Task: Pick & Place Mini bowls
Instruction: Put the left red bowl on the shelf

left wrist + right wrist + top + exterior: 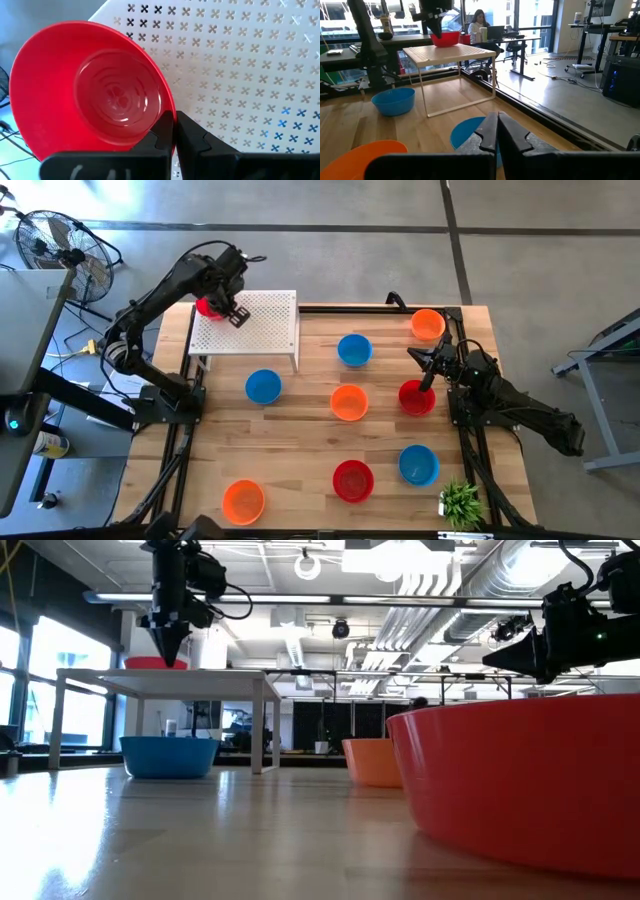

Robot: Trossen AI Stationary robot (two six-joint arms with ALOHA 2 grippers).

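Observation:
A red mini bowl (206,307) is at the far left corner of the white perforated stand (262,320), upright. My left gripper (173,134) is shut on it; it shows in the low view (167,648) pointing down. My right gripper (418,360) is shut and empty, hovering level near the table's right edge, just beyond another red bowl (416,397) and pointing toward a blue bowl (354,350). The other bowls rest on their bases on the table: blue (263,386), orange (349,402), orange (428,324), red (352,480), blue (418,464), orange (243,500). My left gripper pinches the red bowl's rim (170,112) on its right side, one finger (161,131) inside the bowl and one (194,136) outside. The fingers come from above, pointing down. The bowl is upright at the stand's top (155,662); whether its base rests there I cannot tell.
The stand (170,675) is on thin legs at the table's far left, with the blue bowl (168,755) in front of it. A small green plant (460,502) is at the near right corner. A fan (50,240) stands off the table, far left.

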